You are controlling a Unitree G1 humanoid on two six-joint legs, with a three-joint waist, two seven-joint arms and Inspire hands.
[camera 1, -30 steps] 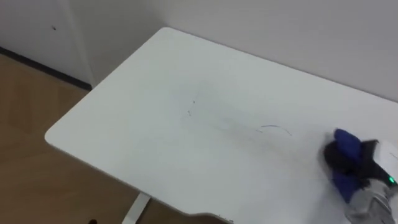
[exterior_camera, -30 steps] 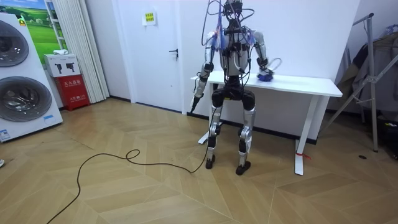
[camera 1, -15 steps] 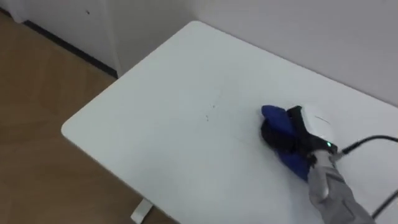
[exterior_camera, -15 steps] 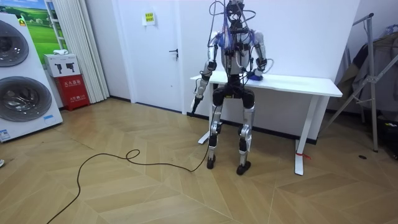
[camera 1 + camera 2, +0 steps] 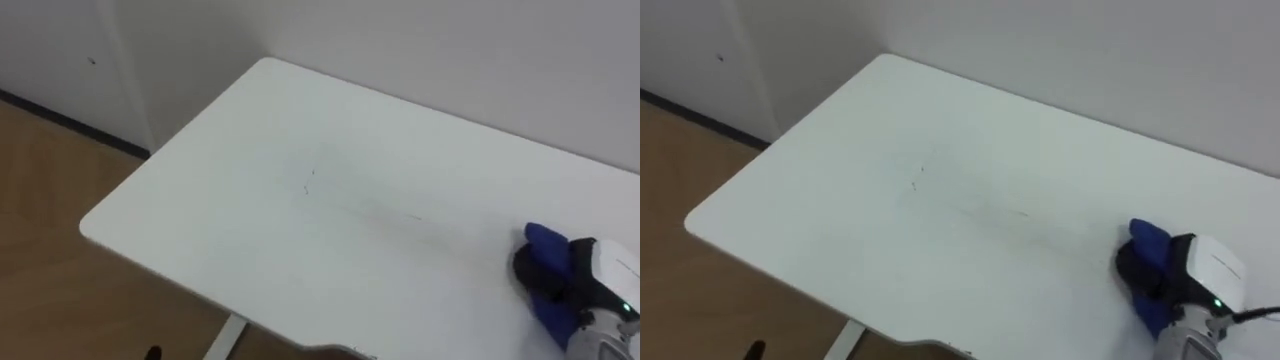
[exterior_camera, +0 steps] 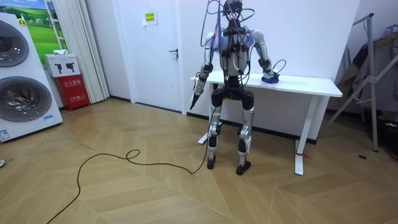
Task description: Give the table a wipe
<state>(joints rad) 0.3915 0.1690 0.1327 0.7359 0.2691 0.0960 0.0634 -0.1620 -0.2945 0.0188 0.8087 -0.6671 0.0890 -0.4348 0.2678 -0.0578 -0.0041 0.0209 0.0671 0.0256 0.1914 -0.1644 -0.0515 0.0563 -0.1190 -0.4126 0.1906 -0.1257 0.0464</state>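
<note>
Since 0.5 s ago: right hand [image 5: 592, 290] has travelled with the cloth [image 5: 547, 243] from near the counter's middle out toward the counter's right part; room view confirms the arm is now reaching further along the counter [image 5: 250, 240] toward that view's right; the eye views have also shifted a little, which is the camera's own.

Cloth: blue, bunched, lying on the counter top under and in front of the right hand, well to the right of the counter's near-left corner and about midway between the counter's front and back edges.

Right hand: dark fingers [image 5: 532, 270] are curled into the cloth, grasping it, with blue folds showing above and below them; white back of the hand faces up; a small green light shows on it.

Counter surface: white; a short dark tick mark [image 5: 308, 182] lies toward the counter's middle, with a very faint line trailing from it toward the cloth; cloth and tick mark are well apart.

Left hand [image 6: 194, 99]: hangs beside the counter's left end, below the counter top, touching nothing; too small to tell how its fingers are set.

Stance, room view: robot stands upright at the counter's left half, facing the wall behind the counter; wooden floor [image 5: 50, 300] lies beyond the counter's left end.
</note>
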